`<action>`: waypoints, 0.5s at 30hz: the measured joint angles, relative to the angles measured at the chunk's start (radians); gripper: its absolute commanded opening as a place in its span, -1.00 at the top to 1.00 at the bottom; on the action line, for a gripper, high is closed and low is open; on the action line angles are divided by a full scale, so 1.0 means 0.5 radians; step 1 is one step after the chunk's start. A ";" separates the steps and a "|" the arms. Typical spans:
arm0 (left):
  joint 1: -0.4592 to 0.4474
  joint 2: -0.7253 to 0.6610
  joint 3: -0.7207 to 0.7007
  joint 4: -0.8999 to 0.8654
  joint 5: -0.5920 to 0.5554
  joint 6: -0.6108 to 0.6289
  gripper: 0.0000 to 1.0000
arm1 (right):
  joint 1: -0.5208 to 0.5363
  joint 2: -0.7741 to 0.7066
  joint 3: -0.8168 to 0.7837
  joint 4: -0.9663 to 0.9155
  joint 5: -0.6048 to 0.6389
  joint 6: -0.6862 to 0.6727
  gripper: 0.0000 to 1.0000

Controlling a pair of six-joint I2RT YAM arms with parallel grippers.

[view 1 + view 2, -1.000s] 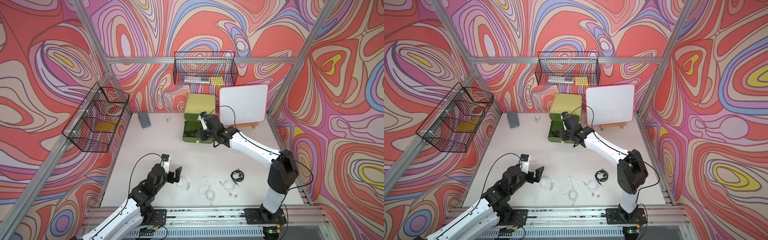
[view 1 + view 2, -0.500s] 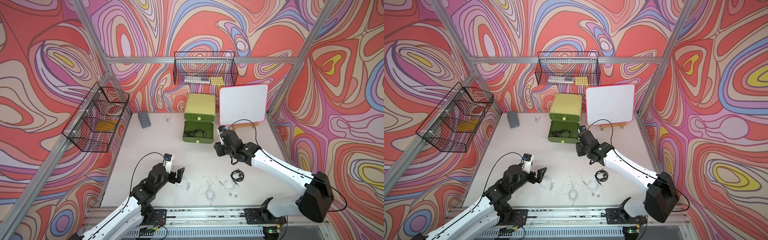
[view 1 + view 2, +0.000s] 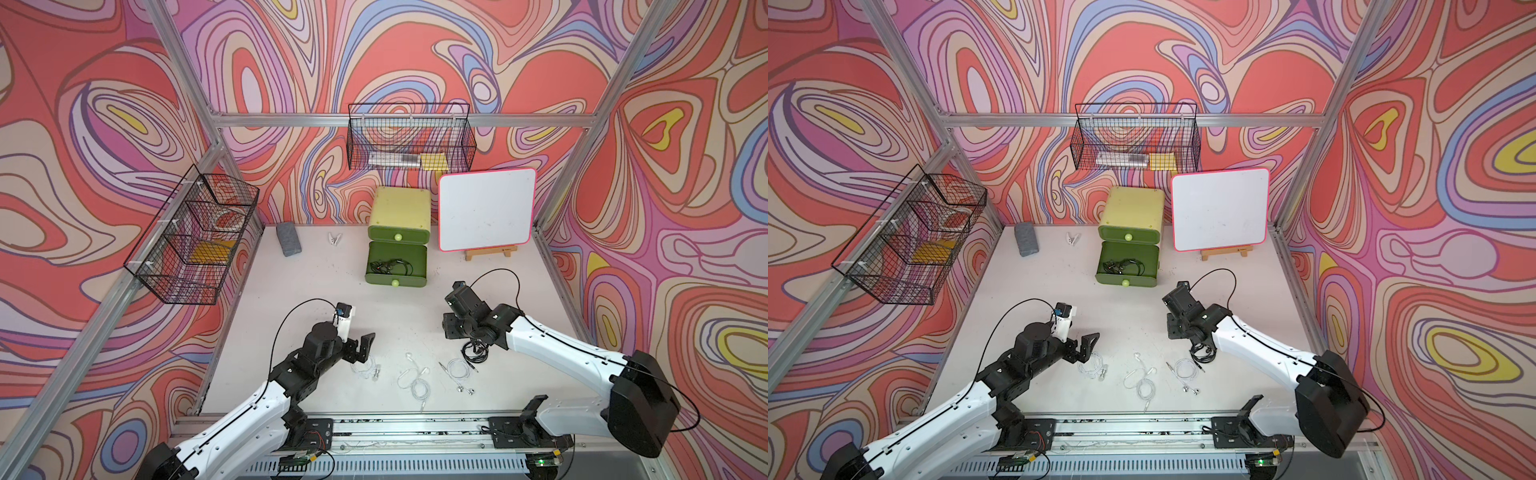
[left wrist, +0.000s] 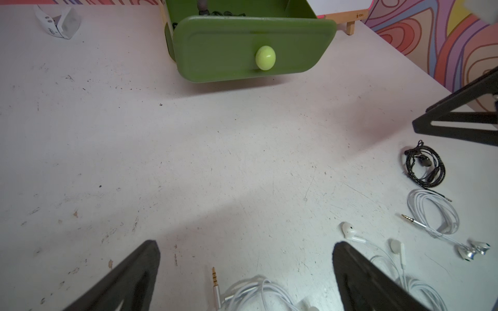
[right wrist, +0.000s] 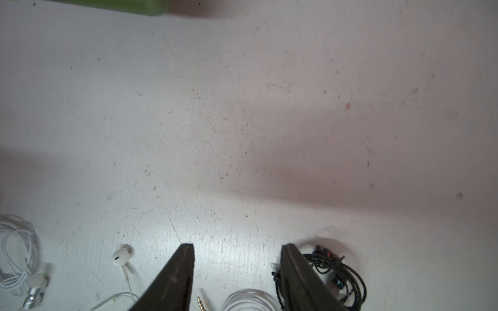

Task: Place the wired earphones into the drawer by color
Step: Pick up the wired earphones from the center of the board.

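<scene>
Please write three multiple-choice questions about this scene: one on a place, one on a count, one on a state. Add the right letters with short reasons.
1. Where does the loose black set lie? A) by the right gripper B) in a basket C) behind the whiteboard
2. How many white sets lie on the table? A) one B) three C) five
3. The drawer with black cables is: A) shut B) pulled out C) upside down
1 A: its coil lies beside one jaw. 2 B: three coils lie apart near the front. 3 B: its inside shows in both top views.
</scene>
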 measured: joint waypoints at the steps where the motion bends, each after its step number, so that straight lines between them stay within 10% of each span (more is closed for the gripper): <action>1: 0.000 -0.012 -0.004 0.002 -0.003 0.000 -0.98 | 0.000 -0.005 -0.023 -0.001 -0.012 0.031 -0.10; 15: 0.000 -0.088 -0.014 0.003 -0.024 0.000 -0.98 | 0.000 -0.005 -0.227 -0.008 -0.143 0.403 -0.01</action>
